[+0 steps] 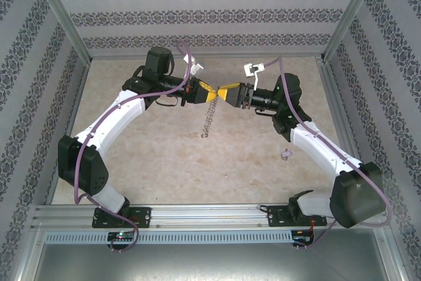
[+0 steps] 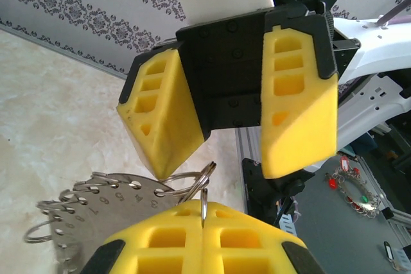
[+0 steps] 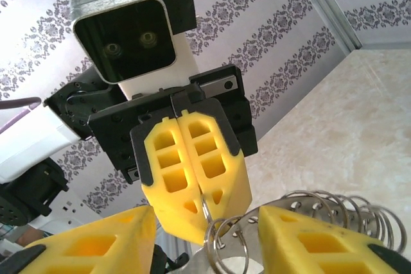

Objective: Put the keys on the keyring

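The keyring hangs between the two arms above the table, a grey metal plate with numbered holes and many small wire loops along its rim. My left gripper is shut on one of those loops, which stands up out of the seam between its yellow fingers. My right gripper faces it tip to tip, open, with its fingers either side of the top loops and touching none. From the right wrist the left gripper pinches the loop above the keyring. A small pale key lies on the table.
Patterned walls and metal frame posts close in the beige table on three sides. An aluminium rail runs along the near edge by the arm bases. The right arm's elbow hangs over the near right corner.
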